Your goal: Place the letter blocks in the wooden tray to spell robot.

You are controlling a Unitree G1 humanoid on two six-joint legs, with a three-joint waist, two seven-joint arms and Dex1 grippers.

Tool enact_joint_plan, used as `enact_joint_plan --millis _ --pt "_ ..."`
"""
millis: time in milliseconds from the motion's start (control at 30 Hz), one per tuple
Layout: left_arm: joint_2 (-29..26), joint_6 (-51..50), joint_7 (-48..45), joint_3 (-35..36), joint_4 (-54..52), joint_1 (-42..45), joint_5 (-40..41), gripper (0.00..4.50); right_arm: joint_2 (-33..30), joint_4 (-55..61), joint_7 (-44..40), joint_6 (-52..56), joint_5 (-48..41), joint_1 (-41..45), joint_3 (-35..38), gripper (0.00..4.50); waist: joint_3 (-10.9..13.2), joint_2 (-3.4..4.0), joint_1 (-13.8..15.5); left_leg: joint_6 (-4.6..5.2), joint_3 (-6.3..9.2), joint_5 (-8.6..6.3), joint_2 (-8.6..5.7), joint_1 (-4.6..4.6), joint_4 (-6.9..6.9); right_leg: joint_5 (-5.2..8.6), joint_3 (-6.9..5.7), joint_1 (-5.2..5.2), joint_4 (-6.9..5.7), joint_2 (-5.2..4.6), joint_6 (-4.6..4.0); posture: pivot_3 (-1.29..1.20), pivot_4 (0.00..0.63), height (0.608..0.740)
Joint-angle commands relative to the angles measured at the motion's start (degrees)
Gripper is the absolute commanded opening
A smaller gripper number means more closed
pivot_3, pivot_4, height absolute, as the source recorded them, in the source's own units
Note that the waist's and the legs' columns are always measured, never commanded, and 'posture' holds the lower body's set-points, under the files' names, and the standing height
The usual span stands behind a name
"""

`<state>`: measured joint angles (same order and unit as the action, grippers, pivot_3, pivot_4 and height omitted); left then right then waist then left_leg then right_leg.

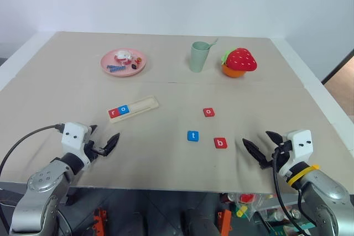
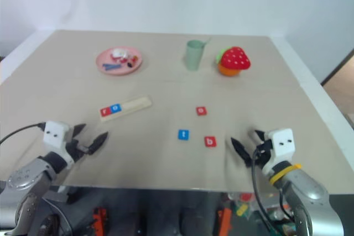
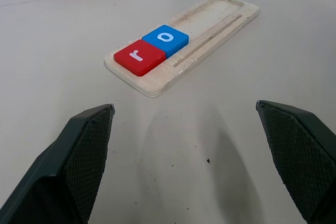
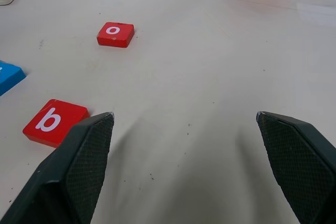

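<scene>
The wooden tray [image 1: 134, 108] lies left of the table's middle, with a red r block [image 1: 115, 112] and a blue o block [image 1: 124, 109] at its left end. Loose on the table to its right are a red o block [image 1: 208, 112], a blue t block [image 1: 192, 135] and a red b block [image 1: 220, 143]. My left gripper [image 1: 103, 143] hovers open near the front edge, short of the tray. On the other side my right gripper [image 1: 261, 146] is open too, just right of the b block. Neither holds anything.
At the back stand a pink plate [image 1: 110, 58] with small bits, a green cup [image 1: 199, 57] with a spoon, and a strawberry toy [image 1: 241, 59] on an orange bowl. The table's front edge runs just under both grippers.
</scene>
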<state>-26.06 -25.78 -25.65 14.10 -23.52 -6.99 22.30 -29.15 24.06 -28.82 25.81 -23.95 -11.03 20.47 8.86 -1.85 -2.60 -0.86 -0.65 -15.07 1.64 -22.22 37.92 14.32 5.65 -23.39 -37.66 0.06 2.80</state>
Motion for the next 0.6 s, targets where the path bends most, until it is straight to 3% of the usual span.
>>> enact_joint_plan --millis 33,233,600 --pt "-0.31 2.24 -1.92 0.9 -0.53 -0.82 0.62 4.48 0.28 1.67 0.47 -1.36 0.16 -0.5 0.58 4.5 0.0 0.0 0.0 0.0 0.0 0.0 0.0 0.0 0.0 0.0 0.0 0.0 0.0 0.0 0.0 0.0 0.15 0.74" --pt "-1.6 3.99 -5.77 2.41 0.97 -1.84 2.16 4.48 0.58 2.68 1.72 -0.6 -1.59 -2.18 3.59 4.5 0.0 0.01 0.0 -0.01 0.0 -0.01 0.0 -0.02 -0.01 0.02 -0.01 -0.01 0.0 0.0 -0.04 0.0 0.15 0.74" --pt "-4.51 5.34 -9.53 1.19 1.83 0.96 1.38 4.48 -2.81 2.84 -1.99 -2.07 -0.73 -0.86 1.9 4.5 0.0 0.02 -0.01 0.0 -0.03 0.0 0.01 0.01 0.0 0.06 0.01 0.0 0.0 0.0 0.06 0.0 0.15 0.74"
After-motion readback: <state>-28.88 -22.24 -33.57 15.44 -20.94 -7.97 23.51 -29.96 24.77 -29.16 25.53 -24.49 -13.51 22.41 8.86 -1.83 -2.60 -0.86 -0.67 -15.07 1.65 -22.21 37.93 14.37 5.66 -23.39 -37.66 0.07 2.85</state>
